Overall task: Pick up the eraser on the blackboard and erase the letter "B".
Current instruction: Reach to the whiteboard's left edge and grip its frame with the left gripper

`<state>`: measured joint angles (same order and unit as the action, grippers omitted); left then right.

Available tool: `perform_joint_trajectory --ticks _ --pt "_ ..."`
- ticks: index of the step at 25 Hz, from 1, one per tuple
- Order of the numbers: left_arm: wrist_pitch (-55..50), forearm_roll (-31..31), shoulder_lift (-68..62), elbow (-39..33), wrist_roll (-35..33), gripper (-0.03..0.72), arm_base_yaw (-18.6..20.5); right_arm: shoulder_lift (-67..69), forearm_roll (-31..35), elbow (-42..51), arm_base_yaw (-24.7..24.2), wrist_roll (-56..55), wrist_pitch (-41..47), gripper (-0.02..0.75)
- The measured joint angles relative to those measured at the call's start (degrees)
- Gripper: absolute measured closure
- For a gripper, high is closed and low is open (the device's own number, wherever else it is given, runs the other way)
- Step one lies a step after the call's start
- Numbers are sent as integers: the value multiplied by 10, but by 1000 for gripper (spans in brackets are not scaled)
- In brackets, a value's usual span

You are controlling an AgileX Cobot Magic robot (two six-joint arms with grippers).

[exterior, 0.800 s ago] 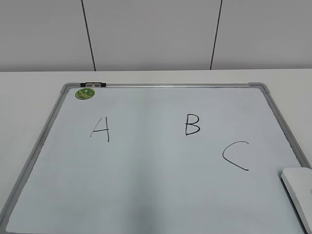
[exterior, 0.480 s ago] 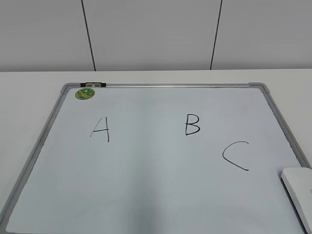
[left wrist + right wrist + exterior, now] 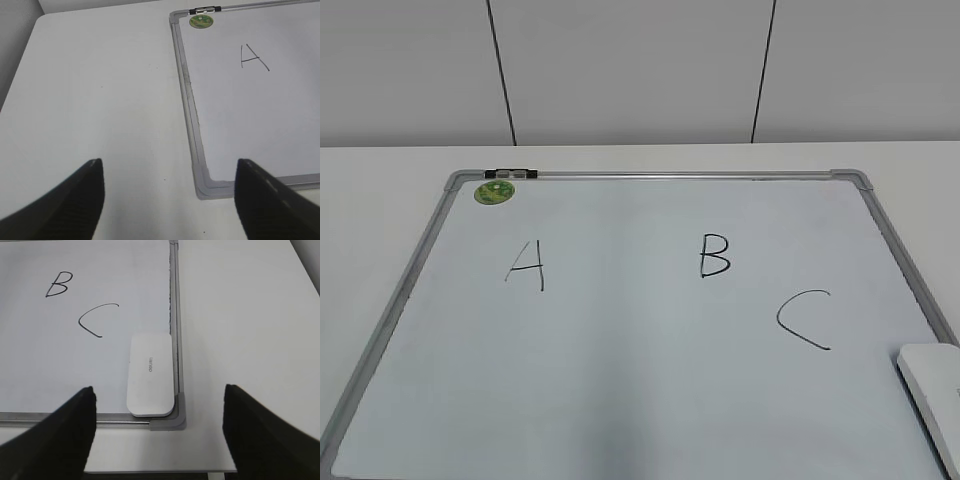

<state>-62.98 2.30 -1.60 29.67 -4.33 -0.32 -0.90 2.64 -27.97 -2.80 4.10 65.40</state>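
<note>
The white eraser (image 3: 150, 374) lies flat in the near right corner of the blackboard (image 3: 620, 380), against its grey frame; it also shows at the exterior view's right edge (image 3: 932, 385). The black letter "B" (image 3: 714, 256) is written mid-board, and shows in the right wrist view (image 3: 59, 284) too. My right gripper (image 3: 159, 432) is open and empty, hovering above the near right board corner, short of the eraser. My left gripper (image 3: 169, 196) is open and empty over the table by the board's near left corner. Neither gripper shows in the exterior view.
A black "A" (image 3: 526, 266) is at left and a black "C" (image 3: 804, 318) at right of the "B". A round green magnet (image 3: 493, 191) sits at the far left corner. The white table (image 3: 100, 100) surrounds the board; its front edge (image 3: 160, 471) lies close below my right gripper.
</note>
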Motion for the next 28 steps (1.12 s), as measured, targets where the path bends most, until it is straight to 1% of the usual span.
perform_joint_trajectory --ticks 5,11,16,19,22,24,28 --pt "21 2 -94 51 0 97 0 0 0 0 0 0 0 151" --pt "89 6 -280 114 0 98 0 0 0 0 0 0 0 151" --pt "175 39 -443 161 0 99 0 0 0 0 0 0 0 151" --pt "188 45 -551 197 0 99 0 0 0 0 0 0 0 151" --pt "190 48 -650 233 -20 103 0 0 0 0 0 0 0 151" --pt "190 48 -712 253 -30 125 0 0 0 0 0 0 0 151" --pt "191 62 -824 290 -38 194 0 0 0 0 0 0 0 151"
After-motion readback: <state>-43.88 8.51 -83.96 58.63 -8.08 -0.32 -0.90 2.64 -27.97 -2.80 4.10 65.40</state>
